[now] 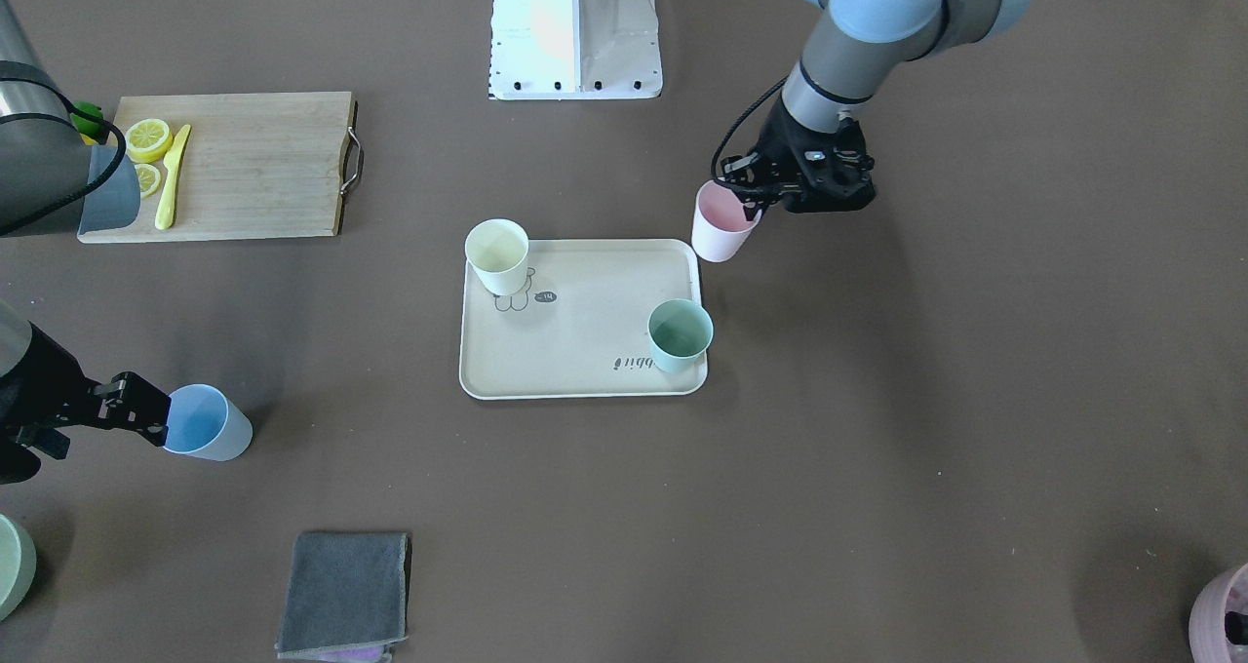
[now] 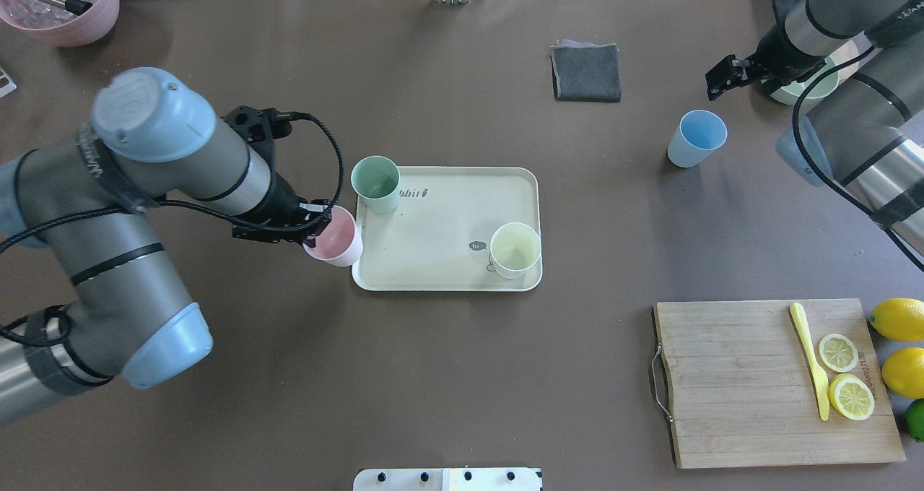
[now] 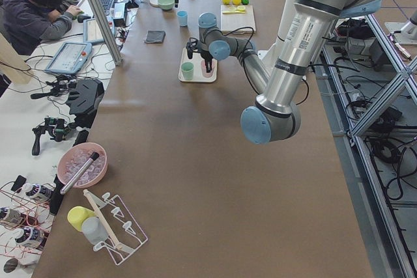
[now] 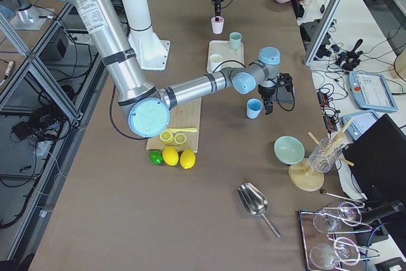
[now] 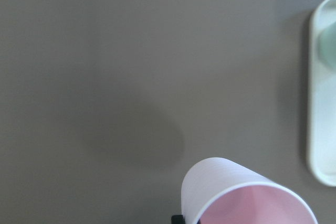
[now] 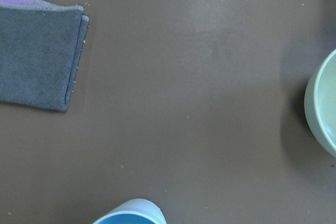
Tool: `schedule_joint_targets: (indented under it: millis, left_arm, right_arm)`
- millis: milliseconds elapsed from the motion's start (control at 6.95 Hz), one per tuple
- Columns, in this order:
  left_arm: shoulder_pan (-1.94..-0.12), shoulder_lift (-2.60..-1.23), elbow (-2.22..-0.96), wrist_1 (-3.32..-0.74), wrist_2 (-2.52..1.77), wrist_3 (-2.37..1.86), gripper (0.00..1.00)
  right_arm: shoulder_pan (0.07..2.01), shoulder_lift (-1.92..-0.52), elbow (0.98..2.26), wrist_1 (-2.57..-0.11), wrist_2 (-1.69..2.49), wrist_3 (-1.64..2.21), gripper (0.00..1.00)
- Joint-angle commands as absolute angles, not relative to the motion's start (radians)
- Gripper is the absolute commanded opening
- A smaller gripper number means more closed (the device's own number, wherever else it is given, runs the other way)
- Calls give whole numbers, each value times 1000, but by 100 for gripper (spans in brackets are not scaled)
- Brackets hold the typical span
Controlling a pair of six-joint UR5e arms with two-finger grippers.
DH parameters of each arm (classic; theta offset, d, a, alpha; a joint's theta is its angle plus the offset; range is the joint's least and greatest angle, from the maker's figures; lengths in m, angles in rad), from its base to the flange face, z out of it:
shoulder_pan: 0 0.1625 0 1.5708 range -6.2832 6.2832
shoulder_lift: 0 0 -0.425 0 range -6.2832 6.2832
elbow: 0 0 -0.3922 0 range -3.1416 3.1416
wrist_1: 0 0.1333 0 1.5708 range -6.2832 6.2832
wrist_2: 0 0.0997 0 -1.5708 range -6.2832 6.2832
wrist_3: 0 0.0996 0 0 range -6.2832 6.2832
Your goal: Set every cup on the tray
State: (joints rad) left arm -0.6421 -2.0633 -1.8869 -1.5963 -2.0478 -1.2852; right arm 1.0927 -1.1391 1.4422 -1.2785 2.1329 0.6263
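Observation:
The cream tray (image 1: 585,331) (image 2: 447,224) lies mid-table. The mint green cup (image 1: 680,334) (image 2: 375,183) and the pale yellow cup (image 1: 497,255) (image 2: 515,250) stand upright on it at opposite corners. My left gripper (image 1: 756,205) (image 2: 317,227) is shut on the rim of the pale pink cup (image 1: 721,222) (image 2: 333,237) (image 5: 236,198), holding it tilted above the table just outside the tray's edge. The light blue cup (image 1: 207,422) (image 2: 695,138) (image 6: 131,214) stands on the table far from the tray. My right gripper (image 1: 136,408) (image 2: 722,78) is open and empty beside it.
A wooden cutting board (image 2: 743,390) with lemon slices and a yellow knife (image 2: 810,357) lies at the robot's right, whole lemons (image 2: 899,319) beside it. A folded grey cloth (image 2: 586,72) (image 6: 37,51), a pale green bowl (image 6: 323,109) and a pink bowl (image 2: 61,11) lie along the far side.

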Motion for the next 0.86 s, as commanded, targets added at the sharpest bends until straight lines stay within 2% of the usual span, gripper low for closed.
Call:
schedule_joint_targets:
  millis: [0,144,288,431,575,719]
  left_arm:
    - [-586,-2196,-1734,-1595,-1999,-1345,0]
    - [-566,-2200,-1718,-1629,-1978,-1347,0]
    - [-566,-2198,-1718,-1634,-1977,-1347,27]
    - [-566,-2201,-1726,-1634,-1977,-1342,98]
    - [-577,-2201,-1761,-1629,-1979,-1341,99]
    - [-645,-2194,-1797,-1621,-1994,-1335,99]
  right_arm:
    - [1077,-1140,1439,-1276,2129,630,99]
    - [1051,-1141,1436,-1276,2119,637,99]
    - [1037,-1146,1422,-1273,2106,637,99]
    - [1035,-1160,1425,-1273,2106,637,99]
    - [1035,-1176,1431,-1272,2106,637,98]
    - [1020,-1177,1430,-1272,2102,638,90]
